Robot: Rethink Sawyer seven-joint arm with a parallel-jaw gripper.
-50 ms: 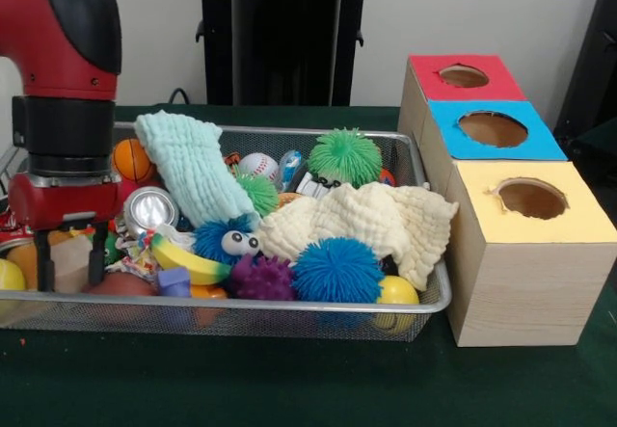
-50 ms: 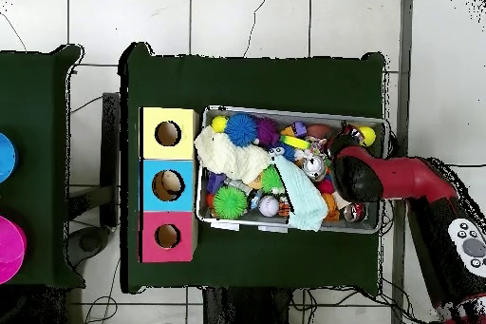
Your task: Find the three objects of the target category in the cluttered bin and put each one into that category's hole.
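Observation:
My gripper hangs open at the left end of the wire mesh bin, its two dark fingers straddling a tan wooden block. Whether they touch the block I cannot tell. The bin holds a blue spiky ball, a green spiky ball, a purple one, a banana, a baseball, a small basketball and a metal can. In the overhead view the arm covers the gripper at the bin's right end.
A mint cloth and a cream cloth lie over the toys. Right of the bin stands a wooden box with a red hole, a blue hole and a yellow hole. Green cloth covers the table.

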